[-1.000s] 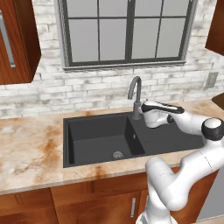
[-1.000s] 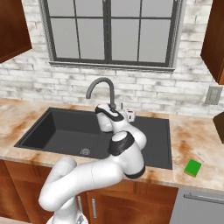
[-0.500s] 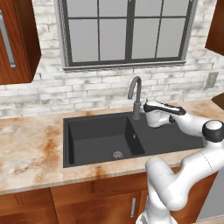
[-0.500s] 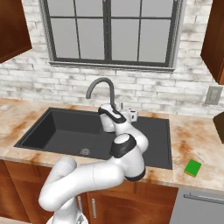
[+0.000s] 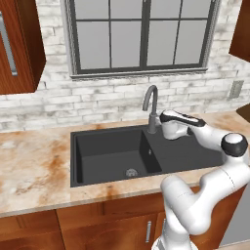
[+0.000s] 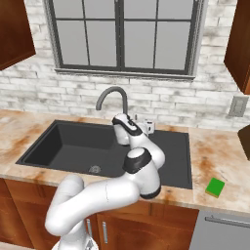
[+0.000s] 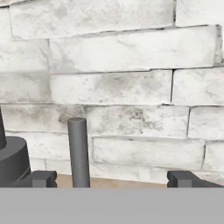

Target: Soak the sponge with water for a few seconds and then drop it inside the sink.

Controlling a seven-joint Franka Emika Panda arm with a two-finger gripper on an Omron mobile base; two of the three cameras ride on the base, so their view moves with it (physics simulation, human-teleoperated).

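1. A dark-framed window (image 5: 141, 36) is set in a whitewashed brick wall (image 5: 58, 97).
2. Below the window, a mottled tan stone counter (image 5: 34, 166) is seen running along the wall.
3. Brown wooden upper cabinets (image 5: 19, 46) are hung left and right of the window.
4. Wooden lower cabinets (image 5: 97, 224) are fitted beneath the counter.
5. A wall outlet (image 6: 238, 106) is mounted right of the window.

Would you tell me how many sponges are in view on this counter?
1. The green sponge lies flat on the counter to the right of the sink, near the front edge. The arm hides part of the drainboard, so another there cannot be ruled out.
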